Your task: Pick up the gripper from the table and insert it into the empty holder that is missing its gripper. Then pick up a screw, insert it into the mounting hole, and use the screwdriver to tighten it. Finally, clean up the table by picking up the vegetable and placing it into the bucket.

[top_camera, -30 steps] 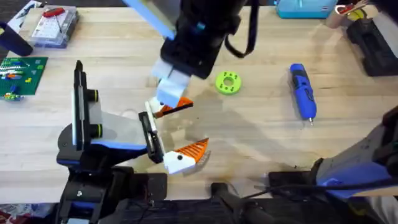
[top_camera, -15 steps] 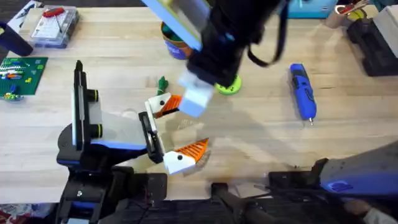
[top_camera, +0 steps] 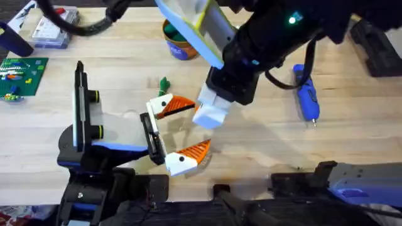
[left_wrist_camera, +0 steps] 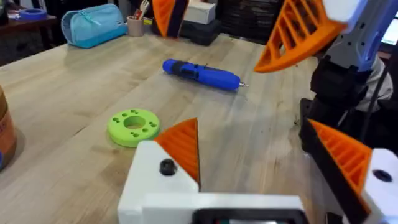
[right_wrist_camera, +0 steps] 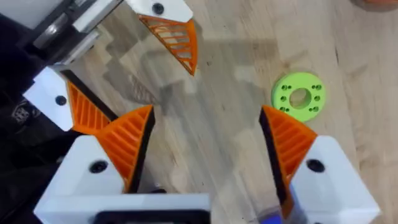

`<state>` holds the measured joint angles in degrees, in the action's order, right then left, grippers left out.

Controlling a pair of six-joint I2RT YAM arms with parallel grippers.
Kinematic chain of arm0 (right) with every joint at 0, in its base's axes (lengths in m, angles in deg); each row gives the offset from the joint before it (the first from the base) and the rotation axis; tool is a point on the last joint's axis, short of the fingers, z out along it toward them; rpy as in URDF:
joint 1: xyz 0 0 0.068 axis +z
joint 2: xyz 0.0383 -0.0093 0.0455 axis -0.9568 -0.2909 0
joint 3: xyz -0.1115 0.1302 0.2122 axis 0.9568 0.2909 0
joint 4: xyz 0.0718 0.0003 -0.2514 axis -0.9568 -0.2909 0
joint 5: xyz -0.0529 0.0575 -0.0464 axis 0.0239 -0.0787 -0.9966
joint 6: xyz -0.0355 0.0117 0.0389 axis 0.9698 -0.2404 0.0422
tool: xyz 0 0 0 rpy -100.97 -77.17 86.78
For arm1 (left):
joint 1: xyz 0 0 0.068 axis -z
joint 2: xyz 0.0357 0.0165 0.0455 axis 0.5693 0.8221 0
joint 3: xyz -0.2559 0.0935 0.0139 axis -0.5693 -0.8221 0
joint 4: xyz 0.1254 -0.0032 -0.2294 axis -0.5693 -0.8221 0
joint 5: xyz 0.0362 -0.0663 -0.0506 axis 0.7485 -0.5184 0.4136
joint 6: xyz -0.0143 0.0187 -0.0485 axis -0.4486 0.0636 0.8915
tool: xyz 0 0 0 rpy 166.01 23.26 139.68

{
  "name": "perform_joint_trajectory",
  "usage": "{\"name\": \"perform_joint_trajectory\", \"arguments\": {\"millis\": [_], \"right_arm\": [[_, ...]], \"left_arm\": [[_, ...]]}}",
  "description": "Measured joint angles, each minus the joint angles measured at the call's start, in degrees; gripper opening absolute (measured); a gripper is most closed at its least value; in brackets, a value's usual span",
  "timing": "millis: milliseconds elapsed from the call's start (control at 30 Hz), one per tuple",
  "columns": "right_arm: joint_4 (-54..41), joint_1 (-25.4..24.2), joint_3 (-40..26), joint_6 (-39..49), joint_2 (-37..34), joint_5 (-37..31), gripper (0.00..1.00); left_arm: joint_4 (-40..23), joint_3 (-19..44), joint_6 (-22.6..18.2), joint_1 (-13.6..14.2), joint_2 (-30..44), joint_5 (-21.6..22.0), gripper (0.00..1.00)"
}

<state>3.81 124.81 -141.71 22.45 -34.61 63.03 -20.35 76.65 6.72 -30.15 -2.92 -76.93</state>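
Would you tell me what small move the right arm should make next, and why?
Probably shift the right gripper sideways toward the screwdriver and start lowering. Its fingers are open and empty, it hovers over bare table beside the green disc, and the screwdriver lies untouched and unobstructed on that side. This is only a judgement.

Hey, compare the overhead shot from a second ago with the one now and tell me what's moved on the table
The right arm swung away from the holder, its open right gripper now hovering empty farther right, nearer the screwdriver. That uncovered the bucket and the small green vegetable, and now hides the green disc from overhead. The left gripper, holder and screwdriver stayed put. Nothing was grasped or released.
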Motion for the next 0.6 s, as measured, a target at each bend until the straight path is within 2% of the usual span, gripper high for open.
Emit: {"name": "perform_joint_trajectory", "arguments": {"millis": [367, 567, 600], "right_arm": [[0.44, -0.37, 0.0, -0.13, 0.0, 0.02, 0.995], [-0.12, -3.88, 0.04, -0.15, 0.0, 0.23, 0.995], [-0.13, -4.61, 0.04, -0.15, 0.0, 0.37, 0.995]], "left_arm": [[0.0, 0.0, 0.0, 0.0, 0.0, 0.0, 0.986], [0.0, 0.0, 0.0, 0.0, 0.0, 0.0, 0.988], [0.0, 0.0, -0.02, 0.0, 0.0, -0.04, 0.942]]}}
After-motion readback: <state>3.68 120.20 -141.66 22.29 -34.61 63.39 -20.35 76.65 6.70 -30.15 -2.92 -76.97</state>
